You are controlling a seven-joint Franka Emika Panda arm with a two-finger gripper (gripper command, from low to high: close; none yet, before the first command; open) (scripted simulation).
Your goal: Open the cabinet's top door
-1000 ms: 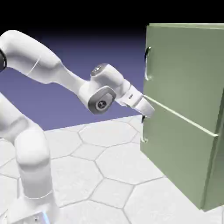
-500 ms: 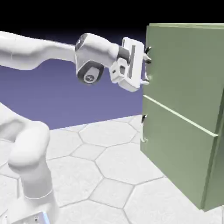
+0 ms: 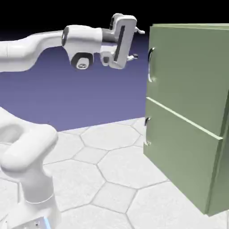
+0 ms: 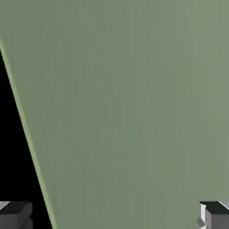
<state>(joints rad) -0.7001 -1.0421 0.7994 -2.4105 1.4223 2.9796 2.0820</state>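
Note:
The sage-green cabinet stands at the exterior view's right. Its top door is shut flat, with a small dark curved handle on its left edge. My gripper hovers level with the door's upper part, a short gap to the left of the handle, pointing at the panel. It is open and holds nothing. In the hand view the top door fills most of the frame, with its edge running down the left side. My gripper shows only as two grey fingertips in the bottom corners. The handle is not in that view.
Below the top door sits a shorter green panel with its own small dark handle. The floor has a white hexagon-patterned surface. The robot's base and lower arm rise at the lower left.
The hand rose from the seam between the two panels to the handle's height, then drew slightly back left and higher. The jaws spread wider.

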